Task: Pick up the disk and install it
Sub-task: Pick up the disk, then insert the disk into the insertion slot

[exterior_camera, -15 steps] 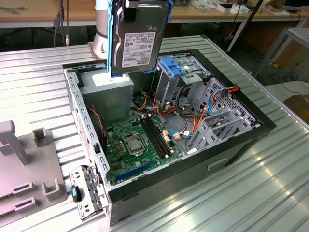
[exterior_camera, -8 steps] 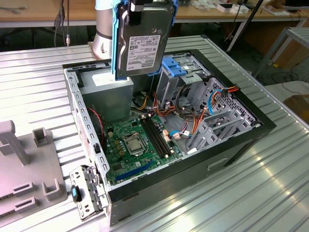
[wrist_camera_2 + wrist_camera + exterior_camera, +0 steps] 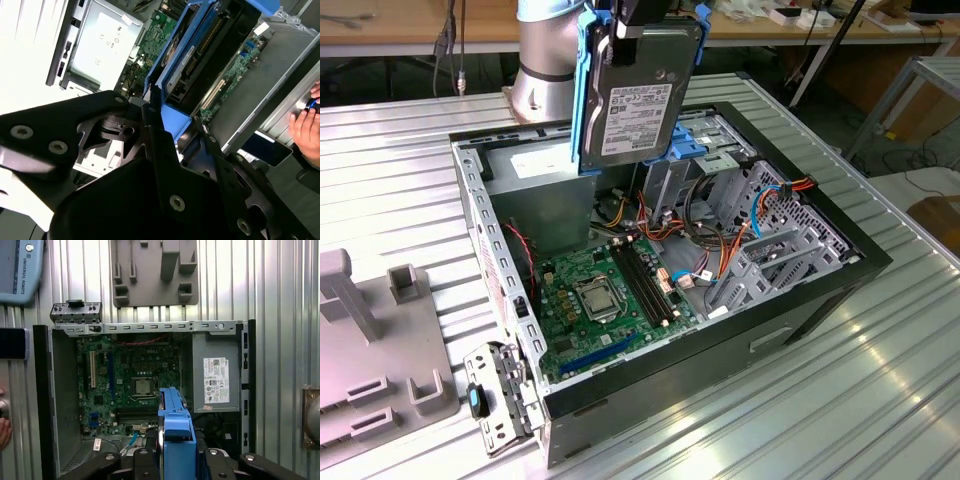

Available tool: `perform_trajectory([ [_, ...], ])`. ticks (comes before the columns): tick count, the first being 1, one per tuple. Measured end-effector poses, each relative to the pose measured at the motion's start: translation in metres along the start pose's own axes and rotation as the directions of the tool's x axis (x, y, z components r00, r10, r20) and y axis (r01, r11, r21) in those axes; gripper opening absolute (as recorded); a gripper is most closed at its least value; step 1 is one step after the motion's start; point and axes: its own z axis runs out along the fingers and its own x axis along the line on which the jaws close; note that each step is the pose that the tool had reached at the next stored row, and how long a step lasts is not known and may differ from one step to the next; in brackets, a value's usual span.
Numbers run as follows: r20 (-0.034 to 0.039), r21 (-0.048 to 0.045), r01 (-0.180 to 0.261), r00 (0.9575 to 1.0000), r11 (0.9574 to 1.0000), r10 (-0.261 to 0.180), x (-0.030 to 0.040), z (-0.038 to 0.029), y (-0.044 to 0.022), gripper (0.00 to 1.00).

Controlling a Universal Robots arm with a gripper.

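The disk (image 3: 640,95) hangs upright over the open computer case (image 3: 800,322), its blue frame pinched between the jaws of the gripper (image 3: 177,120). Lowered off-line, it could strike the case wall, jam on the drive bay (image 3: 718,150), or snag loose cables (image 3: 715,250).

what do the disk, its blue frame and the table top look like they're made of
The disk looks like grey metal with a dull, matte casing, and carries a white paper-like label. Its blue frame is probably moulded plastic: even bright colour, soft sheen. The table seems to be aluminium: ribbed silvery strips that catch the light.
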Motion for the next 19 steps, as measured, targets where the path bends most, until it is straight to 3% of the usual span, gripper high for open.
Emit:
perform_trajectory([
  [14,-0.0001,0.0,0.0,1.0,1.0,0.0,0.0003,0.0,-0.0004,0.37],
  [19,-0.0001,0.0,0.0,1.0,1.0,0.0,-0.0003,0.0011,-0.0174,0.37],
])
